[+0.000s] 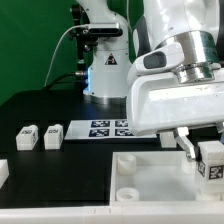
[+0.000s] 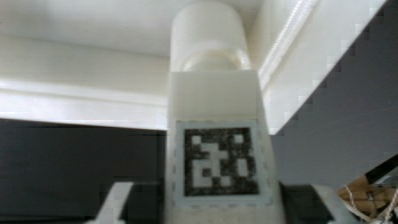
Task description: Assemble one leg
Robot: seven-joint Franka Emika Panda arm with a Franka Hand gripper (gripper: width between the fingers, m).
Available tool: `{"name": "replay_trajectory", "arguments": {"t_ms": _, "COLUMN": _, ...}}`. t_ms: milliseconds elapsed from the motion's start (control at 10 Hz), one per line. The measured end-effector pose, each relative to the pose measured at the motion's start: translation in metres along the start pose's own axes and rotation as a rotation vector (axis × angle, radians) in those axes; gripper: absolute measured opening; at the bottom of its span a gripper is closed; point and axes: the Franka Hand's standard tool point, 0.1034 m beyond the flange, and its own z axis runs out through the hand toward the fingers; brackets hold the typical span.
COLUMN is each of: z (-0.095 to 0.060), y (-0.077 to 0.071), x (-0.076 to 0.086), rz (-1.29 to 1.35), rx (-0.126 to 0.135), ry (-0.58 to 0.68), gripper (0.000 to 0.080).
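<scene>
My gripper (image 1: 203, 157) is shut on a leg (image 1: 212, 166), a white peg with a black-and-white tag, and holds it over the right end of the big white panel (image 1: 150, 185) at the exterior view's right. In the wrist view the held leg (image 2: 215, 120) fills the middle between my fingers (image 2: 128, 203), tag facing the camera and rounded end pointing away toward the panel (image 2: 71, 75). Two more legs (image 1: 27, 137) (image 1: 52, 136) lie on the black table at the left. Another white piece (image 1: 3, 172) shows at the left edge.
The marker board (image 1: 108, 128) lies flat on the table behind the panel. The arm's white base (image 1: 105, 70) stands at the back. The panel has round sockets (image 1: 128, 192) near its front.
</scene>
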Motion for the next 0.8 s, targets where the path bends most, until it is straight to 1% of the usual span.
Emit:
{"name": "replay_trajectory", "arguments": {"t_ms": 400, "z": 0.0015, "y": 0.0013, "x": 0.0027, "rz": 0.002, "rx": 0.001, "ry": -0.012, "gripper": 0.0291}}
{"name": "replay_trajectory", "arguments": {"t_ms": 600, "z": 0.0007, "y": 0.0012, "x": 0.0011, "rz": 0.002, "rx": -0.002, "ry": 0.01, "gripper": 0.0291}}
{"name": "replay_trajectory", "arguments": {"t_ms": 700, "z": 0.0014, "y": 0.0013, "x": 0.0024, "rz": 0.003, "rx": 0.001, "ry": -0.01, "gripper": 0.0291}}
{"name": "replay_trajectory", "arguments": {"t_ms": 800, "z": 0.002, "y": 0.0012, "x": 0.0011, "rz": 0.002, "rx": 0.001, "ry": -0.013, "gripper": 0.0424}}
